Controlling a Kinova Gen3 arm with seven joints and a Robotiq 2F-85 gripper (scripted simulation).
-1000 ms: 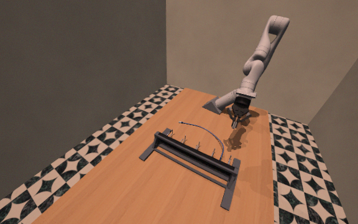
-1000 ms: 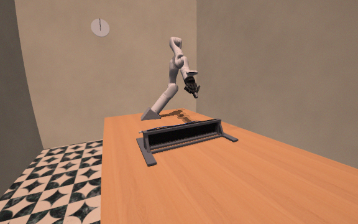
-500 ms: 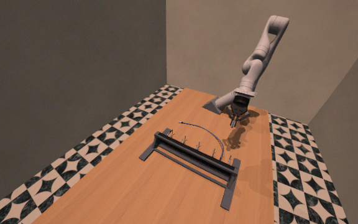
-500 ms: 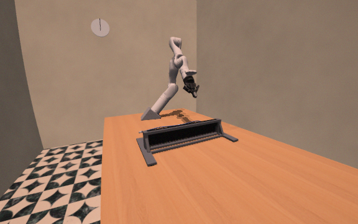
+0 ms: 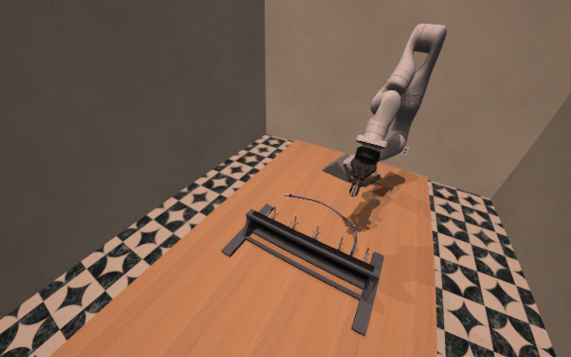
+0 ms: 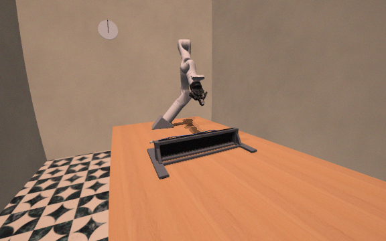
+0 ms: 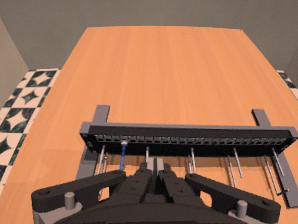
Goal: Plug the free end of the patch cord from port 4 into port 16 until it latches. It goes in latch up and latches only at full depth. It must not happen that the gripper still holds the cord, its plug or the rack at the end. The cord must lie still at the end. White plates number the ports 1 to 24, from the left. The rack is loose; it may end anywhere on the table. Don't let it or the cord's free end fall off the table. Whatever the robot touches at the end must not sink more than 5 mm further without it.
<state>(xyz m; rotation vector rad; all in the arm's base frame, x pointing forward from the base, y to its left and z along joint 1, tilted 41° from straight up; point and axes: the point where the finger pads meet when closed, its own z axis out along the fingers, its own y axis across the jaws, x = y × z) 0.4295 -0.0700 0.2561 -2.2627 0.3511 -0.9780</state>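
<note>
The dark grey rack stands across the wooden table. It also shows in the exterior view and in the wrist view. A blue patch cord leaves the rack near its right end in the top view. It arcs over the table to its free end, which lies on the table behind the rack. The wrist view shows a short blue piece of cord at the rack's left part. My gripper is shut and empty. It hangs in the air above the table, between the rack and the arm's base, apart from the cord.
The arm's base sits at the far end of the table. The table's edges run close to both rack ends; checkered floor lies below. A wall clock hangs at the back.
</note>
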